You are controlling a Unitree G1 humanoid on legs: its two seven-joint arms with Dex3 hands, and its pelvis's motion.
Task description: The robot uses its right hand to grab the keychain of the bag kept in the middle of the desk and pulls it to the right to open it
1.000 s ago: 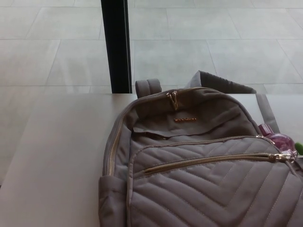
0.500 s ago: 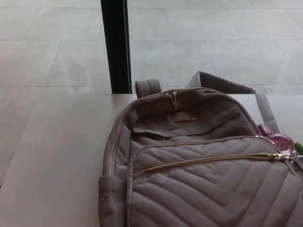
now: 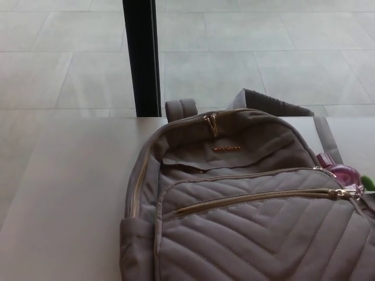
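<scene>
A grey-brown quilted backpack (image 3: 246, 199) lies flat on the pale desk (image 3: 64, 193), its top handle (image 3: 180, 109) pointing away from me. Two gold zip pulls (image 3: 211, 124) meet at the top of the main zip. The front pocket's gold zip (image 3: 258, 198) runs across the quilting, closed, with its slider (image 3: 341, 192) at the right end. A pink-purple keychain (image 3: 343, 174) hangs off that right end, close to the picture's right edge. Neither of my hands shows in the head view.
A black post (image 3: 139, 55) stands just behind the desk's far edge, left of the bag's handle. Grey shoulder straps (image 3: 275, 103) spill off the back of the bag. A bit of green (image 3: 368, 181) pokes in at the right edge. Tiled floor (image 3: 263, 47) lies beyond.
The whole picture has shifted slightly to the left and down, so the camera has moved. The bag and keychain lie as before.
</scene>
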